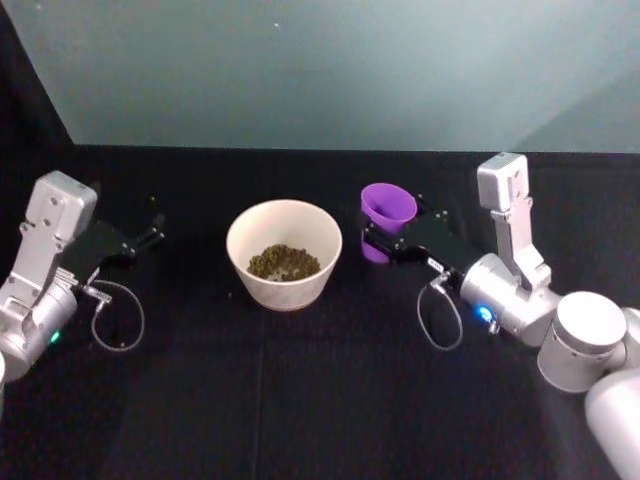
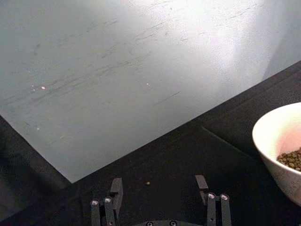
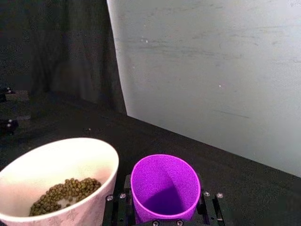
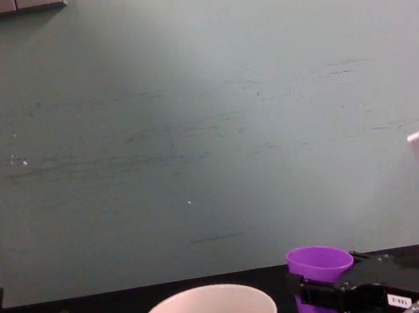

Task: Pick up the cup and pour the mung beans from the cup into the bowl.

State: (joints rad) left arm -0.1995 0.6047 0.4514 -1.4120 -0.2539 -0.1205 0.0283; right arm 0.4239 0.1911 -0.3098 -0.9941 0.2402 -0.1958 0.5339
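The mung beans lie in a shallow heap at the bottom of the cream-white bowl, which stands on the black table. The purple cup stands upright just to the right of the bowl, and from the right wrist view its inside looks empty — the pour appears done. The right gripper has its fingers pressed against the cup's body a little below the rim on either side, the cup pinched between them. Whether the cup's base rests on the table or hangs just above it cannot be told. In the right wrist view the cup's rim sits very close to the bowl's wall, nearly touching. That closeness is the main risk: if the gripper swings toward the bowl while setting the cup down or pulling away, the cup or a finger could knock the bowl and shift it or scatter beans. Letting go while the cup is off the table could tip this light cup over. The left gripper sits well to the left of the bowl, its fingers spread and holding nothing; one loose bean lies on the table just ahead of them.
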